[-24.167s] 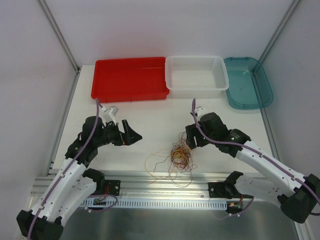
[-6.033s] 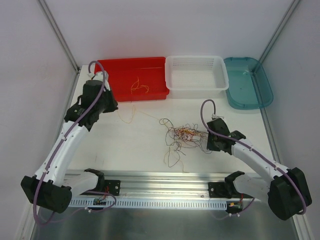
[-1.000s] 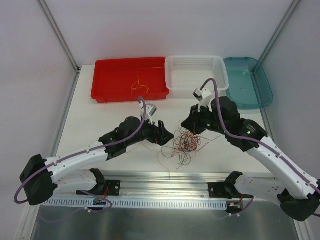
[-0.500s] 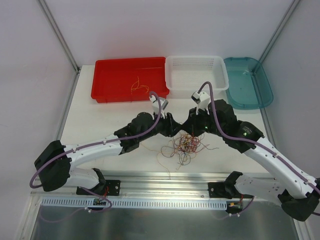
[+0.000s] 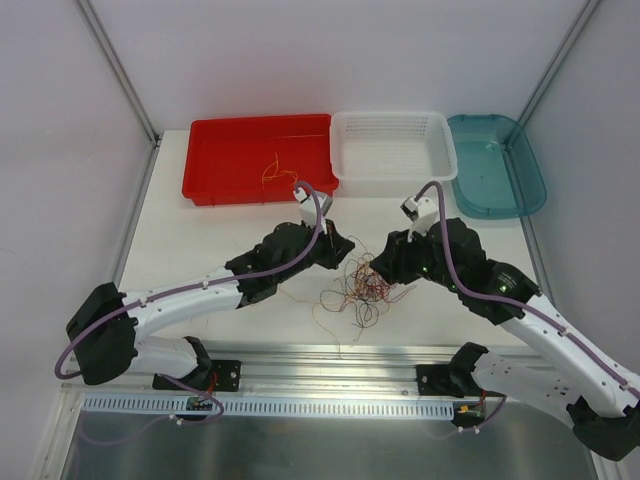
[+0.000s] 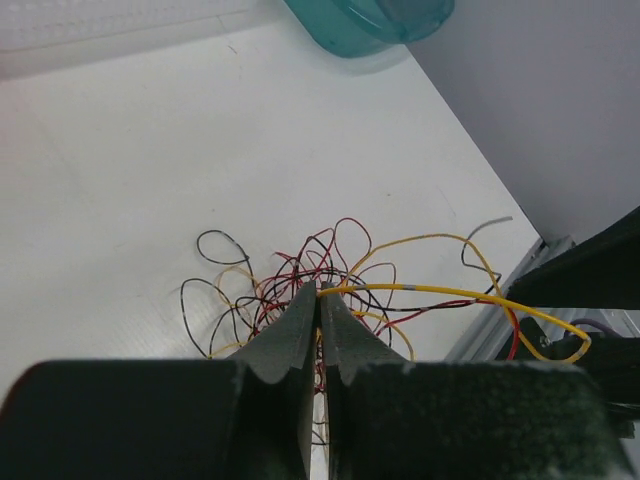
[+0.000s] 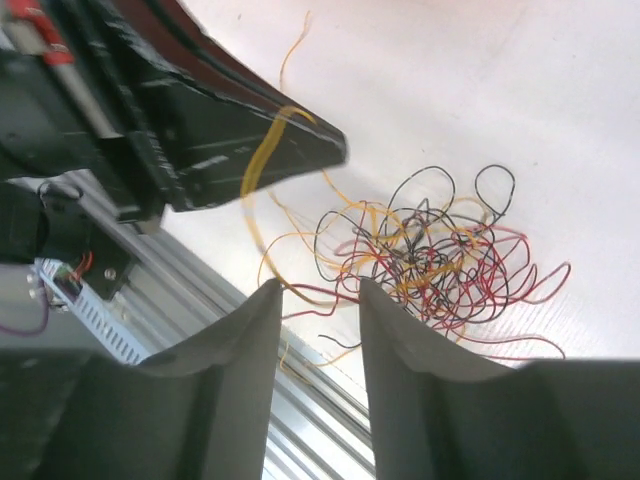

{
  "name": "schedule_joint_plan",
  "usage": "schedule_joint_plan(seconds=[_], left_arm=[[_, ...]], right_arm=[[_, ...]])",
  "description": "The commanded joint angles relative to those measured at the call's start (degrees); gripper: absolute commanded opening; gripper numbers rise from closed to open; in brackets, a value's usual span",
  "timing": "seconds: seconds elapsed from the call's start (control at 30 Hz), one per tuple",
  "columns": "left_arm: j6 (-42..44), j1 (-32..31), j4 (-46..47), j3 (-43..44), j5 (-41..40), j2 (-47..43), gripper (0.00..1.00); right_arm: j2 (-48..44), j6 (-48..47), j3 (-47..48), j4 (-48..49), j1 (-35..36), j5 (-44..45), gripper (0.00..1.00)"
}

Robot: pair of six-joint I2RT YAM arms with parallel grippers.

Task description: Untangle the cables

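In the top view, the cables (image 5: 364,286) lie as a loose clump at the lower middle of the tabletop (image 5: 190,230), between the two arms. One loose yellow piece (image 5: 274,172) is seen in the red tray (image 5: 230,160) at the upper left. The clump is met by the left jaws from its upper left and by the right jaws from its right.

In the left wrist view, the left jaws are fully closed at the frame's centre. A yellow strand (image 6: 440,292) is pinched at their tips and runs off to the right above the clump.

In the right wrist view, the right jaws stand partly open at the bottom, and nothing appears to be gripped. The clump lies at mid-frame, up and to their right. The yellow strand is draped over the left jaws at the upper left.

The pinched strand is best drawn out slowly. Meanwhile the clump should be pinned by the right jaws, closed on dark strands rather than on the yellow one. If the whole clump lifts, the pull should be eased.
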Motion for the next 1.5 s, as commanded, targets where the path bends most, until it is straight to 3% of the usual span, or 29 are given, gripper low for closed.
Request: schedule_joint_plan(seconds=[0.0,0.13,0.27,0.37,0.57,0.8,1.07,1.17,1.27,1.3,1.37,1.4,1.47], left_arm=[[3.3,-0.4,-5.4,4.0,-6.6,-4.2,0.0],[3.9,-0.4,-11.8,4.8,-10.6,-6.3,0.0],[1.0,-0.4,-15.8,4.4,-13.9,-7.8,0.0],[-0.6,-0.4,-16.9,4.3,-14.1,-8.1,0.0],[-5.5,-0.4,-18.5,3.3,-15.9,-8.7,0.0],[-8.4,-0.4,-19.0,2.9,-15.9,-9.1,0.0],[-9.9,-0.4,-19.3,2.9,-15.0,-9.6,0.0],[-9.9,-0.4,-19.5,3.2,-14.9,-10.1,0.0],[-9.9,-0.4,-19.9,3.3,-15.2,-11.5,0.0],[-9.9,-0.4,-20.0,3.4,-15.5,-12.3,0.0],[-9.9,-0.4,-20.8,3.6,-15.9,-13.5,0.0],[-9.8,-0.3,-21.1,3.8,-16.1,-14.8,0.0],[-8.9,-0.3,-22.6,4.3,-17.3,-16.3,0.0]], right_arm=[[-1.9,1.4,-2.6,-0.1,0.4,4.4,0.47],[-4.2,1.0,-4.3,-1.9,0.4,8.9,0.62],[-4.5,0.3,-8.3,-0.3,0.4,13.6,0.67],[-2.5,2.3,-14.1,6.3,0.3,10.7,0.71],[3.1,8.2,-24.0,28.7,0.5,6.4,0.81],[11.3,12.9,-28.7,48.9,0.6,5.2,0.82],[21.0,15.6,-26.2,56.3,0.8,6.4,0.8],[25.1,16.0,-25.1,56.1,0.8,6.6,0.76],[27.8,16.3,-24.5,55.4,0.7,7.5,0.62],[29.4,16.7,-23.9,53.6,0.8,8.0,0.49],[30.6,17.8,-23.9,52.7,0.5,9.5,0.36],[31.9,18.4,-23.7,50.9,0.3,9.9,0.23],[32.4,20.2,-24.2,50.3,-1.2,8.9,0.15]])
